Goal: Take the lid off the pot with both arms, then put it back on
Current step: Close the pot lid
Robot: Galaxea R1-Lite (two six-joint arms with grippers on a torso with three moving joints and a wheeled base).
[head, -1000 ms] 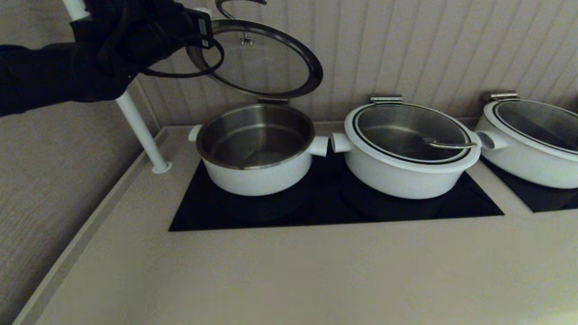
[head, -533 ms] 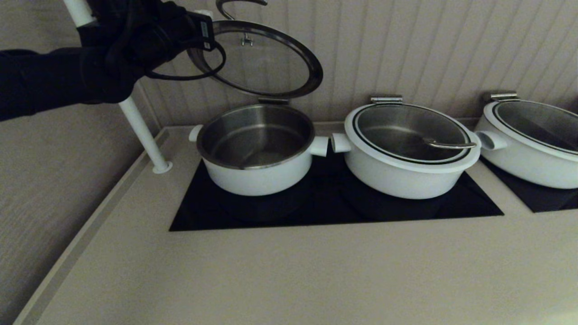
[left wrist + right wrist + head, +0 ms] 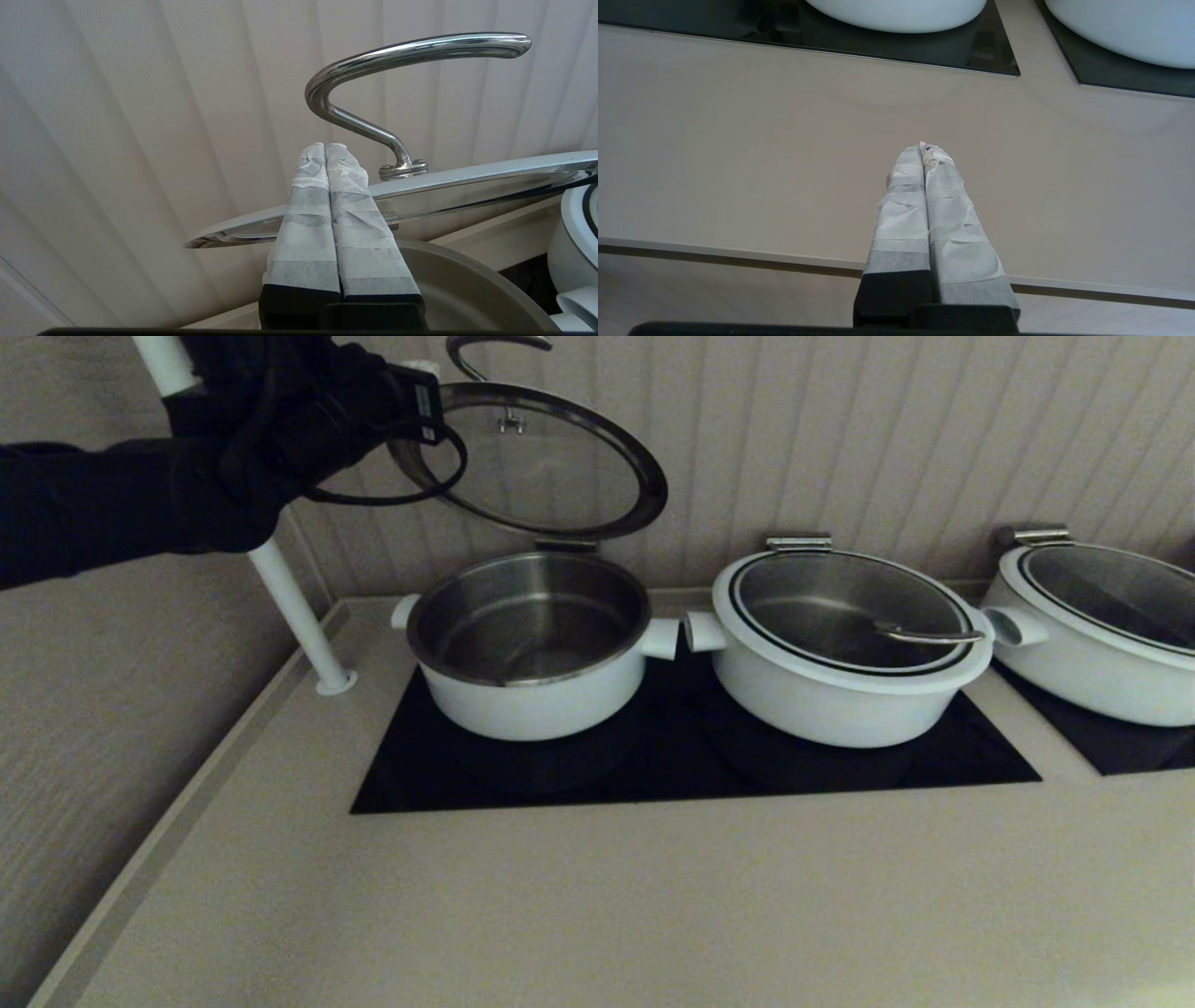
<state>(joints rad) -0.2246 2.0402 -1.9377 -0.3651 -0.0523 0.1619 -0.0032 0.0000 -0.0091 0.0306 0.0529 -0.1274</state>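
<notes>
The pot (image 3: 527, 695) stands open at the left of the black cooktop (image 3: 691, 775), its steel liner bare. The lid (image 3: 551, 467) is tilted up over the pot's back edge, underside facing me, its looped steel handle (image 3: 485, 345) toward the wall. My left gripper (image 3: 425, 373) is shut and empty at the lid's upper left rim. In the left wrist view its taped fingers (image 3: 325, 147) lie across the lid's rim (image 3: 490, 175), beside the handle (image 3: 397, 51) and above the pot (image 3: 467, 275). My right gripper (image 3: 924, 147) is shut and empty, low over the counter's front.
Two alike white pots with lids on stand to the right, one in the middle (image 3: 840, 700) and one at the far right (image 3: 1102, 672). A slanted white pole (image 3: 289, 607) rises at the counter's back left. A ribbed wall stands close behind the pots.
My left arm has shifted slightly. The lid stays tilted up over the pot, almost where it was.
</notes>
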